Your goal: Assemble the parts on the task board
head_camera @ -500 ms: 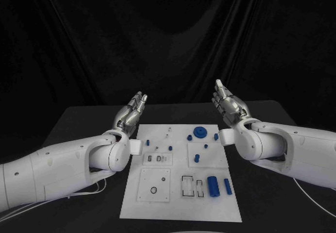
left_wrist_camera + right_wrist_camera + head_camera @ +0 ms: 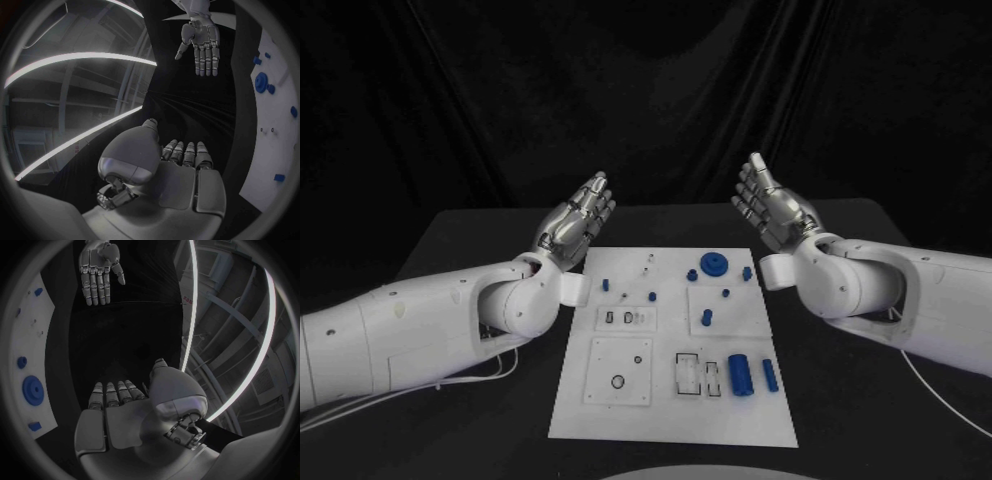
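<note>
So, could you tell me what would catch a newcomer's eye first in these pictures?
Most striking are the two silver hands, the left hand and the right hand, raised above the far end of the black table with fingers extended, holding nothing. Between the arms lies the white task board, dotted with small blue parts, among them a round gear-like piece near its far edge.

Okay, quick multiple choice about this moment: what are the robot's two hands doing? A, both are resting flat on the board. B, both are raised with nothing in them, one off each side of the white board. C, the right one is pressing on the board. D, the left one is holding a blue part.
B: the left hand and right hand are raised, fingers straight and holding nothing, flanking the far end of the task board.
</note>
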Robot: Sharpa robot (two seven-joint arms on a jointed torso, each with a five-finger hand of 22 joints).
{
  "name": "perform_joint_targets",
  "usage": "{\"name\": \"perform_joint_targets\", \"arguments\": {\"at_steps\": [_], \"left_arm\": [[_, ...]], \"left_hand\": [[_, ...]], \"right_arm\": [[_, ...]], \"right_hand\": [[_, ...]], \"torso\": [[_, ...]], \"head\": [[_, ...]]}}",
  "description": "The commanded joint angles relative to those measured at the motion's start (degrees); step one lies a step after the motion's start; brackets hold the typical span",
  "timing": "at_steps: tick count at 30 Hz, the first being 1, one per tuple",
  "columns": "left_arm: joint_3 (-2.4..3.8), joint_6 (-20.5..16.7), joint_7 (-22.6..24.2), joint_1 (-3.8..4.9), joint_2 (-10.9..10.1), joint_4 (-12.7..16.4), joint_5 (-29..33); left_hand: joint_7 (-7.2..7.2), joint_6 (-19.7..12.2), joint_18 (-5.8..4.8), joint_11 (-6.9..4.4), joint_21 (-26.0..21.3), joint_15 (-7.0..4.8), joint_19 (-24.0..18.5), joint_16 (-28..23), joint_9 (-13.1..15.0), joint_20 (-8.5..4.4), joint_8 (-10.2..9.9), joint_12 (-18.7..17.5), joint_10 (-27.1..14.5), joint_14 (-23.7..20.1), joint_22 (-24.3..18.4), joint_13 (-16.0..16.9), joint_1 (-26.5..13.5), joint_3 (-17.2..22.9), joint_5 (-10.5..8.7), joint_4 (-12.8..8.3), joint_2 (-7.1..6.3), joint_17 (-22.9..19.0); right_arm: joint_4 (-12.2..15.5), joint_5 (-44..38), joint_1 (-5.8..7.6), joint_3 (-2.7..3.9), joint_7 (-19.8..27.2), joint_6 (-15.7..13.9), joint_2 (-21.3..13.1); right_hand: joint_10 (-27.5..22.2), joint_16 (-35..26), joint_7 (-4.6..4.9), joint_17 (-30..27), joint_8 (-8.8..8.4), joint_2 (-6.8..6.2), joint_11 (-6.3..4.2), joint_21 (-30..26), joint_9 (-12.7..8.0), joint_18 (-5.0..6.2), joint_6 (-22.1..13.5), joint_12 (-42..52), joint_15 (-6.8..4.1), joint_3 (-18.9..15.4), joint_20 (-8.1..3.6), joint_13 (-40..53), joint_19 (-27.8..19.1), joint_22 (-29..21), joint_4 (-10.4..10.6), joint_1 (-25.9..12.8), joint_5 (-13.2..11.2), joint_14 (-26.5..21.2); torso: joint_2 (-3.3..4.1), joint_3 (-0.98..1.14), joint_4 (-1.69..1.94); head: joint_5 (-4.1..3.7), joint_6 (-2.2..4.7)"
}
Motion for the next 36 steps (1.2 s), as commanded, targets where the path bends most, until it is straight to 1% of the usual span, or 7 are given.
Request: {"name": "perform_joint_targets", "arguments": {"at_steps": [1, 3, 15, 21, 25, 30, 36], "left_arm": [[0.03, 8.0, 9.2, 0.18, -0.9, -0.3, -4.3], [0.03, 8.1, 9.3, 0.18, -1.8, 0.3, -5.8], [0.03, 7.7, 11.0, 0.34, -7.9, 4.1, -14.0], [0.02, 8.1, 11.1, 0.52, -8.6, 4.8, -14.4], [0.02, 8.7, 11.2, 0.65, -9.2, 5.2, -14.5], [0.02, 9.1, 11.7, 0.77, -10.2, 5.6, -14.6], [0.02, 8.6, 12.6, 0.87, -11.3, 6.4, -16.9]], "left_hand": [[0.06, 0.7, 1.13, 0.67, -0.2, -2.83, 0.0, -0.2, 0.1, -0.43, 0.3, -0.4, 0.0, 0.0, -0.1, -0.1, 0.9, -0.5, 0.05, -0.1, -0.07, -0.1], [0.19, 0.9, 1.20, 0.80, -0.2, -2.73, 0.0, -0.2, 0.2, -0.23, 0.3, -0.4, 0.0, 0.0, -0.1, -0.1, 1.2, -0.5, 0.35, -0.1, -0.04, -0.1], [0.18, 2.6, 1.73, 1.02, -0.2, -0.89, 0.0, -0.2, 0.4, 2.07, 0.6, -0.4, 0.0, 0.0, -0.1, -0.1, 4.8, -0.9, 2.01, -0.1, -0.53, -0.1], [0.51, 3.2, 1.74, 1.21, -0.2, -0.54, 0.0, -0.2, 0.5, 2.42, 0.7, -0.4, 0.0, 0.0, -0.1, -0.1, 5.5, -1.1, 2.32, -0.1, -0.63, -0.1], [0.43, 3.5, 1.54, 1.04, -0.2, 0.56, 0.0, -0.2, 0.5, 3.28, 0.6, -0.4, 0.0, 0.0, -0.1, -0.1, 6.5, -1.0, 2.87, -0.2, -0.55, -0.1], [-0.01, 3.4, 1.48, 0.56, -0.2, 1.62, 0.0, -0.2, 0.4, 4.30, 0.6, -0.4, 0.0, 0.0, -0.1, -0.1, 7.5, -1.0, 3.30, -0.2, -0.58, -0.1], [-0.23, 3.5, 1.49, 0.31, -0.2, 1.96, 0.0, -0.2, 0.4, 4.69, 0.6, -0.4, 0.0, 0.0, -0.1, -0.1, 7.9, -1.0, 3.48, -0.3, -0.66, -0.1]], "right_arm": [[-1.3, -5.6, 0.19, 0.03, -2.3, 8.3, -1.6], [-1.3, -8.5, 0.36, 0.03, -1.9, 9.1, -1.8], [-1.5, -23.6, 5.52, 0.03, -10.8, 13.5, -5.3], [-1.2, -35.5, 8.38, 0.03, -19.9, 16.4, -6.7], [-1.0, -49.9, 10.51, 0.03, -25.2, 18.0, -6.4], [-0.2, -72.7, 12.63, 0.03, -30.5, 20.2, -5.0], [0.5, -97.5, 13.62, 0.03, -33.2, 20.7, -2.7]], "right_hand": [[0.0, -0.2, 1.87, -0.1, 0.28, -0.18, 2.02, -0.2, 0.2, 0.18, 0.4, -0.3, 1.81, -0.1, 5.00, -0.1, 0.0, -0.1, -0.6, 1.6, 0.0, 0.0], [0.0, -0.2, 0.51, -0.1, 0.47, -0.13, 1.89, 1.2, 0.3, -0.50, 0.6, -0.3, 6.33, 0.2, 8.34, -0.1, 1.5, 0.9, -1.4, 3.1, 0.7, 0.0], [0.6, 1.1, 0.74, 0.8, 1.44, -3.75, 6.76, 4.5, 0.8, 0.29, 3.5, 0.8, 12.53, 1.0, 15.17, 0.3, 8.6, 2.1, -3.9, 14.8, 5.3, 3.2], [3.7, 6.7, 6.69, 3.2, 2.79, -4.30, 12.24, 10.6, 1.4, -4.77, 8.2, 3.5, 17.58, 2.1, 15.77, 1.1, 25.4, 4.0, -9.6, 21.0, 10.4, 20.6], [14.1, 16.3, 11.38, 6.4, 6.59, -4.89, 13.84, 16.4, 2.8, -0.63, 19.5, 10.1, 12.76, 3.4, 14.55, 2.5, 44.8, 5.7, -13.5, 26.6, 11.2, 45.8], [34.5, 15.8, 10.43, 6.4, 11.14, -6.38, 15.86, 16.0, 4.8, 0.67, 37.1, 17.4, 9.73, 5.7, 12.80, 3.7, 55.2, 4.6, -15.2, 27.9, 3.4, 56.2], [43.4, 16.1, 8.54, 7.2, 12.16, -8.34, 12.77, 16.5, 6.2, 0.74, 44.9, 16.6, 6.15, 8.5, 8.96, 3.7, 65.5, 4.4, -17.4, 30.5, 1.3, 67.5]], "torso": [[0.48, -0.12, -0.17], [0.73, -0.17, 0.05], [1.65, -0.37, 0.77], [2.20, -0.39, 0.42], [2.49, -0.42, 0.55], [3.10, -0.54, 0.55], [3.92, -0.81, 0.67]], "head": [[0.23, -1.24], [0.09, -1.19], [-1.27, -2.74], [-1.08, -3.13], [-0.89, -3.84], [-0.49, -4.35], [0.05, -4.62]]}}
